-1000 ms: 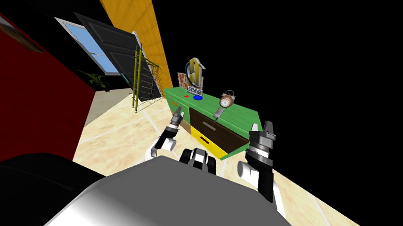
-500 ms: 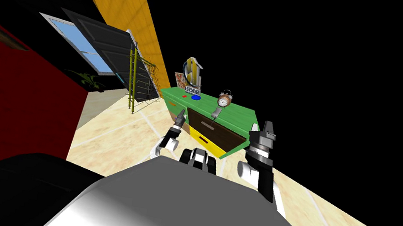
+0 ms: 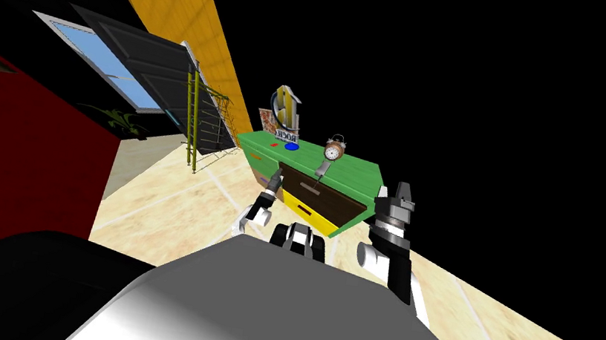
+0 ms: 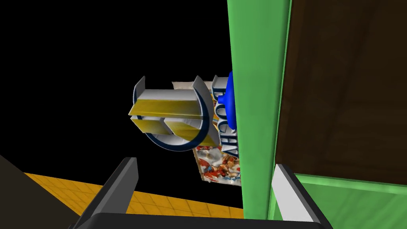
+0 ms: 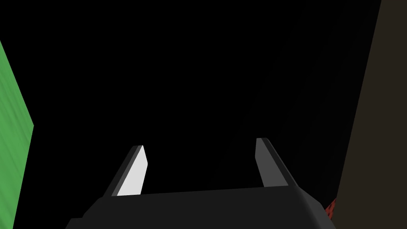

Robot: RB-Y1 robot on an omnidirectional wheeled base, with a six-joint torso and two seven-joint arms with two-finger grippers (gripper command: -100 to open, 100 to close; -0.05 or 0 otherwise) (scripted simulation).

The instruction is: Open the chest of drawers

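The green chest of drawers (image 3: 358, 169) stands ahead on the tan floor. It has a dark brown drawer front (image 3: 324, 196) with a grey handle (image 3: 312, 176), and below that a yellow drawer (image 3: 310, 214) with a dark handle. My left gripper (image 3: 272, 176) is open in front of the chest, by the dark brown drawer's left edge. In the left wrist view the left gripper (image 4: 204, 177) has its fingers on either side of the green frame (image 4: 256, 99), with the brown front (image 4: 345, 87) beside it. My right gripper (image 3: 403, 190), (image 5: 198, 165) hangs open and empty off the chest's right end.
On the chest's top stand an alarm clock (image 3: 333, 150), a round logo ornament (image 4: 171, 115), a printed box (image 4: 218, 163) and a blue item (image 3: 291, 146). A dark door (image 3: 151, 74) and a yellow-green rack (image 3: 193, 117) lie to the left by an orange wall (image 3: 188, 27). Black area lies behind the chest.
The whole head view has shifted left, so I have turned or moved. My left gripper has edged nearer the dark brown drawer's handle. The right arm keeps its pose.
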